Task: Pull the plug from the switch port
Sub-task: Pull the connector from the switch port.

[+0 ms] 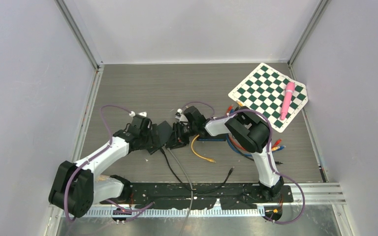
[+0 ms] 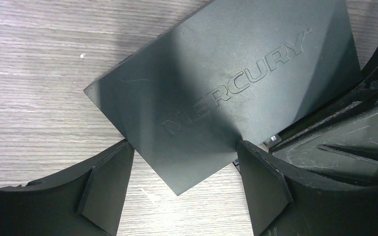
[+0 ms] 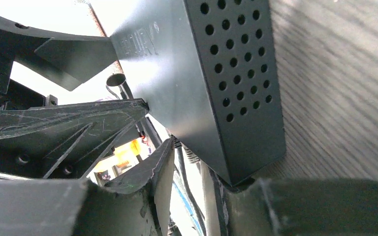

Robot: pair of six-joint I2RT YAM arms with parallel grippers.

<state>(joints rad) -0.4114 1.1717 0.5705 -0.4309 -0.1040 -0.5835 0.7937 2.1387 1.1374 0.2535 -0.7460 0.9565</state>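
The black Mercury switch (image 1: 163,132) lies mid-table between both arms. My left gripper (image 1: 152,140) is shut on it: in the left wrist view the fingers (image 2: 110,182) touch two edges of the switch (image 2: 216,83) on either side of its near corner. My right gripper (image 1: 179,133) is at the switch's port side. In the right wrist view its jaws (image 3: 197,162) stand narrow around the ribbed plug (image 3: 192,155), which sits in the switch (image 3: 211,73). Its black cable (image 3: 184,189) runs down between them. The port itself is hidden.
A black cable and a grey cable (image 1: 182,169) trail from the switch toward the near edge. A loose yellow cable (image 1: 199,153) lies just right of them. A bundle of blue and red cables (image 1: 275,146) lies by the right arm. A chessboard (image 1: 269,95) with a pink object (image 1: 287,101) is at back right.
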